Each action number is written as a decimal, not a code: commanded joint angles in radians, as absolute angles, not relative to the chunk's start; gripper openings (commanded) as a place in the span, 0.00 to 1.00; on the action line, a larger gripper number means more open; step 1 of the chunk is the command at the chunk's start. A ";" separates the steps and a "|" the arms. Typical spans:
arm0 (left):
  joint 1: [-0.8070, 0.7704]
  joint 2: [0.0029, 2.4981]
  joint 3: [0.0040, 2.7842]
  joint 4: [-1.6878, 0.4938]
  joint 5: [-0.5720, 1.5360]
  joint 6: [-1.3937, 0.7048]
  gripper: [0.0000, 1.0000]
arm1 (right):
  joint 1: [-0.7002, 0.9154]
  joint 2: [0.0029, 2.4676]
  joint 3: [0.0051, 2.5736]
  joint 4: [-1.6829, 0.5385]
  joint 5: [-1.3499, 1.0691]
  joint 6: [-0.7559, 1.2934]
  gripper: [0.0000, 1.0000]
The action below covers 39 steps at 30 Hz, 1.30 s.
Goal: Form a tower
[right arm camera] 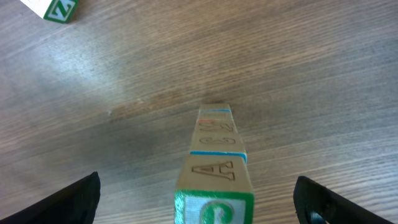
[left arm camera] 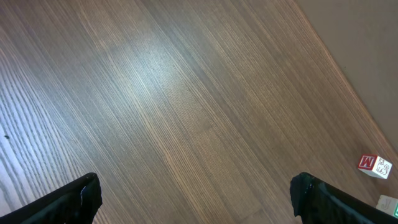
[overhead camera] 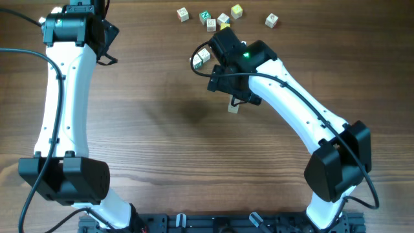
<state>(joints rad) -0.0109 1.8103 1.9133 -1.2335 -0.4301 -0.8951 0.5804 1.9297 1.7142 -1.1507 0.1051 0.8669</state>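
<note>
The tower [right arm camera: 214, 168] stands upright on the wooden table. It is a narrow stack of pale cubes: a green-framed top face, an engraved A on the side, and blue and red edges lower down. My right gripper [right arm camera: 196, 193] is open and straddles the top cube, with its dark fingertips [right arm camera: 81, 199] well clear on both sides. From overhead, only a bit of the tower [overhead camera: 233, 108] shows beneath the right gripper [overhead camera: 231, 90]. My left gripper [left arm camera: 194, 190] is open over bare wood at the far left [overhead camera: 107, 42].
Several loose cubes [overhead camera: 223, 19] lie along the far edge. One green-faced cube [overhead camera: 202, 57] sits just left of the right wrist and is also seen as the Z cube [right arm camera: 59, 7]. A red M cube [left arm camera: 375, 165] lies at the right of the left wrist view.
</note>
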 commanded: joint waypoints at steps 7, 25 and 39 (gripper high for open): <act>-0.008 1.820 1.917 -1.234 -0.450 -0.882 1.00 | 0.574 1.927 1.642 -1.082 0.095 0.894 0.99; -0.008 1.820 1.917 -1.234 -0.450 -0.882 1.00 | 0.575 1.942 1.623 -1.059 0.084 0.920 0.69; -0.008 1.820 1.917 -1.234 -0.450 -0.882 1.00 | 0.575 1.942 1.622 -1.079 0.080 0.920 0.57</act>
<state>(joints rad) -0.0109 1.8103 1.9133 -1.2335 -0.4301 -0.8951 0.5804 1.9297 1.6310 -1.0733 0.0860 0.9154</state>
